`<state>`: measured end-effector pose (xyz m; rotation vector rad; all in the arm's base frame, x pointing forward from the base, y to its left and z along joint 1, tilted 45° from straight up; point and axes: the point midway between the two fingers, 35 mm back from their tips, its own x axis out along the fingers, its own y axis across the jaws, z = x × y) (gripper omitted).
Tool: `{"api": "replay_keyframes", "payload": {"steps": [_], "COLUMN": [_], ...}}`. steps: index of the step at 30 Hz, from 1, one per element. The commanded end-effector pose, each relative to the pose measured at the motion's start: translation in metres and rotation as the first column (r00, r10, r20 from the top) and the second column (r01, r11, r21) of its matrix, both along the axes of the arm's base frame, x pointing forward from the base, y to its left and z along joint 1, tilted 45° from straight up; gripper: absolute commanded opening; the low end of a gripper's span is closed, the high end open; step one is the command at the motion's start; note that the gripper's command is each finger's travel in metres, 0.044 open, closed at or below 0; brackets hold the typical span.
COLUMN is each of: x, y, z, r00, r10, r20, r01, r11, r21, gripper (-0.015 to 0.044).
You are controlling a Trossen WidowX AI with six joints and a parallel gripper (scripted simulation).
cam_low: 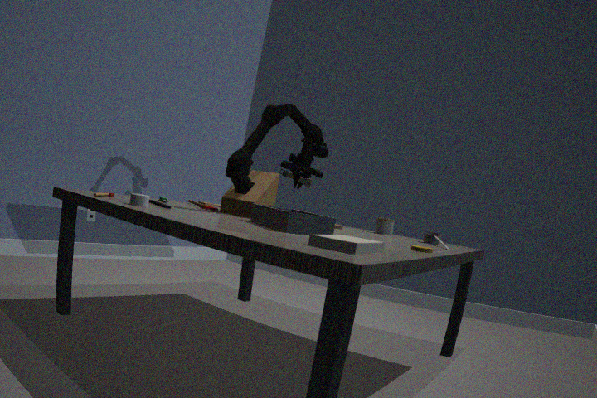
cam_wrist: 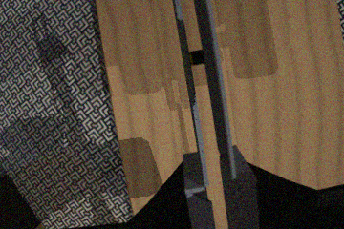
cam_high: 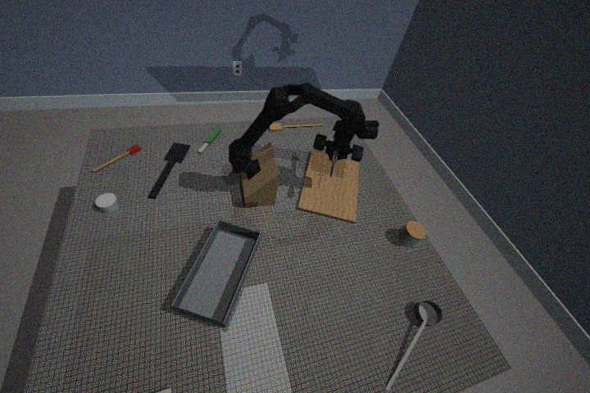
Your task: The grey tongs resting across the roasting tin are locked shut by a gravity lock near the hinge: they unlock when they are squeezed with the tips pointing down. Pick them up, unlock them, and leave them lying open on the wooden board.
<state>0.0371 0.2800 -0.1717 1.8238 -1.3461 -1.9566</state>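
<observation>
My gripper (cam_high: 334,156) (cam_low: 300,182) (cam_wrist: 206,166) points down over the wooden board and is shut on the grey tongs. The tongs (cam_high: 333,167) (cam_wrist: 215,72) hang below the fingers, above the wooden board (cam_high: 328,204) (cam_wrist: 304,119). In the wrist view their two long arms run nearly side by side with a narrow gap, and a small dark piece lies between them. Their far end is out of the wrist view, and whether the lock is released cannot be told. The roasting tin (cam_high: 212,273) (cam_low: 266,218) holds no tongs.
A wooden block (cam_high: 262,185) stands between the arm's base and the board. A wooden-lidded jar (cam_high: 415,230) (cam_low: 385,225) is to the board's right. A wooden utensil (cam_high: 300,125) lies behind. A white pot (cam_high: 106,202) (cam_low: 139,200) and a black spatula (cam_high: 166,171) lie left.
</observation>
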Motion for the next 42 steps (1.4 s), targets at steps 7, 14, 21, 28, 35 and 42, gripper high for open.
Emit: {"api": "replay_keyframes", "payload": {"steps": [7, 14, 21, 28, 35, 42], "x": [-0.003, -0.004, -0.004, -0.004, -0.005, -0.005], "y": [0.015, 0.014, 0.009, 0.002, -0.005, -0.013], "z": [0.011, 0.01, 0.002, -0.007, -0.016, -0.025], "r00": [0.978, 0.978, 0.978, 0.978, 0.978, 0.978], "r10": [0.142, 0.142, 0.142, 0.142, 0.141, 0.141], "r20": [0.154, 0.154, 0.154, 0.154, 0.154, 0.154], "r01": [-0.137, -0.137, -0.137, -0.137, -0.137, -0.136], "r11": [0.99, 0.99, 0.99, 0.99, 0.99, 0.99], "r21": [-0.041, -0.041, -0.041, -0.042, -0.042, -0.042], "gripper": [-0.015, -0.015, -0.015, -0.015, -0.015, -0.015]}}
